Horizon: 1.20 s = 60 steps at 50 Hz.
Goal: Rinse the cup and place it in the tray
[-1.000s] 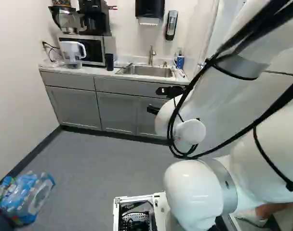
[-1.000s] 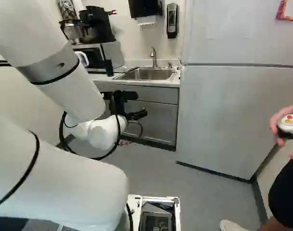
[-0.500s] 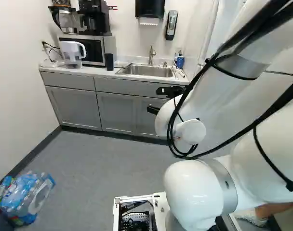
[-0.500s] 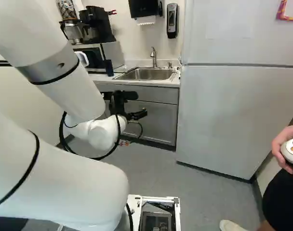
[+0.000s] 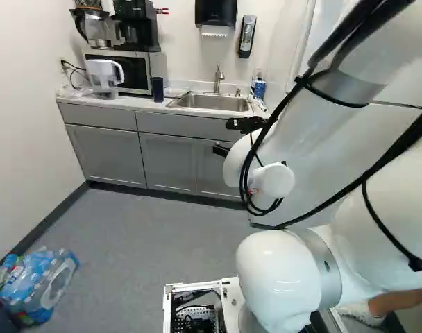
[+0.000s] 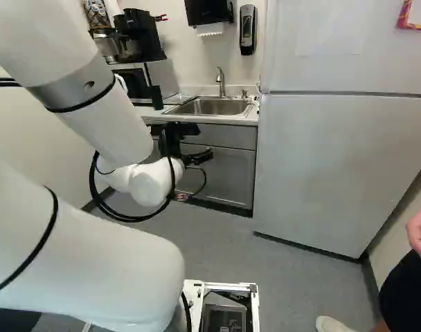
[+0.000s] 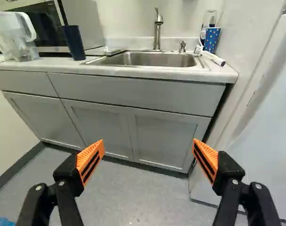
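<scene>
pincer point(image 7: 148, 141) released, empty, prob approach step; next raise toward dark cup point(image 7: 74, 43) at 11 o'clock, before sink point(image 7: 150, 59) rinse

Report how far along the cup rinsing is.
Nothing looks done: the dark cup stands on the counter, outside the sink. In hand: nothing; the gripper is open and empty. Apparently left: grasping, rinsing under the faucet and placing in what looks like the tray.
</scene>
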Tool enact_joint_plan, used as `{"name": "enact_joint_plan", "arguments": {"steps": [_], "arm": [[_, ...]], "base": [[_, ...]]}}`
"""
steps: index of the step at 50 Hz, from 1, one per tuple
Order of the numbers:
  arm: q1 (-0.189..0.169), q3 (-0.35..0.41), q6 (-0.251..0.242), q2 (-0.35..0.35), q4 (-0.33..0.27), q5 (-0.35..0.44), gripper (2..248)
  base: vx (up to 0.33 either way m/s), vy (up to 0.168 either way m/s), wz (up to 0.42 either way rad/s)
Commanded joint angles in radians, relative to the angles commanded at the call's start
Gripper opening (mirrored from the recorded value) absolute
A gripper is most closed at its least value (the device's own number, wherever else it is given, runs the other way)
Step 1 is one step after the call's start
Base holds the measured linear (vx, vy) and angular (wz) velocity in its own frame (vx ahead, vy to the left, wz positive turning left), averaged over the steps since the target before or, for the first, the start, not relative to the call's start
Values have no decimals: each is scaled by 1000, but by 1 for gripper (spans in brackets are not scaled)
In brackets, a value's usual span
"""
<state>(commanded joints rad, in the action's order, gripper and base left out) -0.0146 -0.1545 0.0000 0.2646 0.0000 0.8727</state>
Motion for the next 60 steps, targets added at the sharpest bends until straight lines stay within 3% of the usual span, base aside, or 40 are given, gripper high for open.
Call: {"name": "enact_joint_plan", "arguments": {"steps": [60], "arm": [[-1,-159,0,-14,0,0,247]], "base": [[0,0,0]]}}
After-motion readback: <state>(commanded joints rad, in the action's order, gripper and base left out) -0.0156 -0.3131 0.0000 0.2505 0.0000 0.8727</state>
